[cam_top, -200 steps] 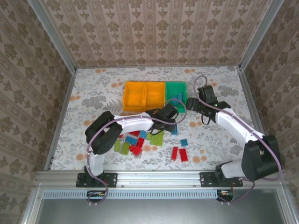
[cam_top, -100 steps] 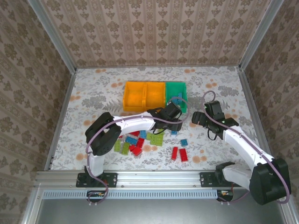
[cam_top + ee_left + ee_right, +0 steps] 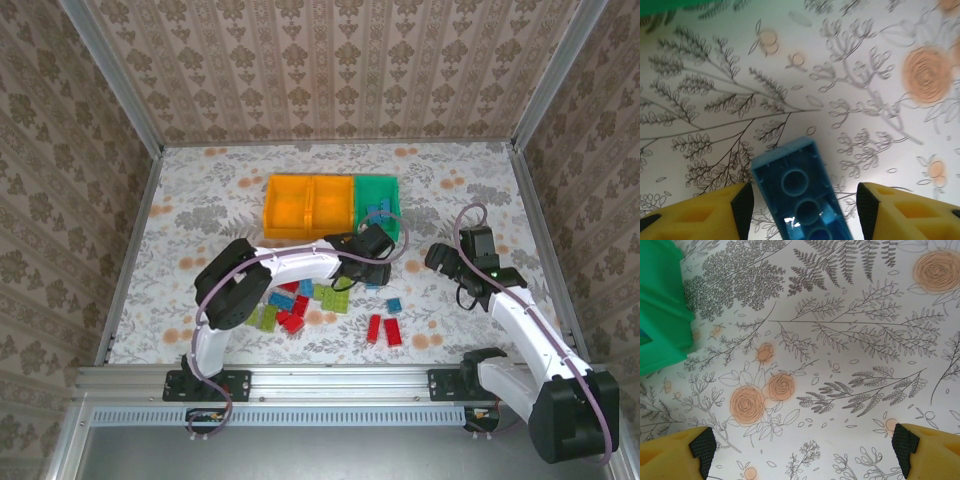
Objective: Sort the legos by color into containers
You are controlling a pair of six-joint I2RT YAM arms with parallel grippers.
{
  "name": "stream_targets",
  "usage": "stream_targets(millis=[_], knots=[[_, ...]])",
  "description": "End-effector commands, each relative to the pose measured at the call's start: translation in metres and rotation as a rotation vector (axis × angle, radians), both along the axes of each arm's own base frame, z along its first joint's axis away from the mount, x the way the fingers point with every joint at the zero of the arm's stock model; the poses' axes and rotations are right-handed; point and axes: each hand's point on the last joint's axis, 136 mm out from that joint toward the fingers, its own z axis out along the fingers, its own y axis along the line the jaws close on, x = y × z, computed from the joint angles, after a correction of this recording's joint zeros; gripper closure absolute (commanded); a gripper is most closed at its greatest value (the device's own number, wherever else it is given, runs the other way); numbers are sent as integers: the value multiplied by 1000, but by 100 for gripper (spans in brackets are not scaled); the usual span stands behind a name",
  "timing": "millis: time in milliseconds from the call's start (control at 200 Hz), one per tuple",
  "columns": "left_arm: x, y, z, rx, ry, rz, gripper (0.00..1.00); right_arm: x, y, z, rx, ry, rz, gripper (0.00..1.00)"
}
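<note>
The containers stand in a row at the back: two orange bins (image 3: 300,205) and a teal bin (image 3: 378,192) with blue legos (image 3: 378,212) in it. Loose red, blue and lime legos (image 3: 300,298) lie in a heap at front left. My left gripper (image 3: 373,268) (image 3: 805,210) is open just in front of the teal bin. A blue lego (image 3: 800,192) lies between its fingers (image 3: 742,210), hollow underside up, with a gap on both sides. My right gripper (image 3: 437,258) (image 3: 802,447) is open over bare cloth, right of the teal bin (image 3: 660,310).
Two red bricks (image 3: 385,330) and a small blue brick (image 3: 394,304) lie apart at front centre. A floral cloth (image 3: 200,210) covers the table. Metal rails (image 3: 130,250) and patterned walls close it in on three sides.
The left jaws have opened from shut and the gripper has come slightly nearer, over a blue lego. The right arm has drawn back from beside the teal bin toward the near right.
</note>
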Motion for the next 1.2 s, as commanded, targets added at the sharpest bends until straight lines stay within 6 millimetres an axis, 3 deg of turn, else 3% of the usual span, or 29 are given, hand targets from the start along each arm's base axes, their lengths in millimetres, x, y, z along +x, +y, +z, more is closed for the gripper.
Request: stream_targets(millis=[0,140,240,375,505,605,970,1095,1195], knots=[[0,-3,1,5,18,27,40,-3,5,-3,29,7,20,6],[1,-4,-7,34,29,21,46,-3,6,-2,33,2,25,6],[2,-3,-11,47,28,13,56,-4,7,-2,38,0,31,6],[5,-3,-8,38,22,8,68,-6,8,-3,48,1,30,6],[11,-1,-3,27,14,11,73,-9,12,-6,66,1,45,7],[22,3,12,15,-25,14,74,-11,20,-9,91,9,82,10],[91,13,104,-43,-217,3,74,-35,62,-18,143,22,219,14],[119,10,119,-45,-271,-15,73,-41,79,-26,143,46,274,14],[144,5,120,-56,-274,-15,73,-47,90,-34,149,89,309,14]])
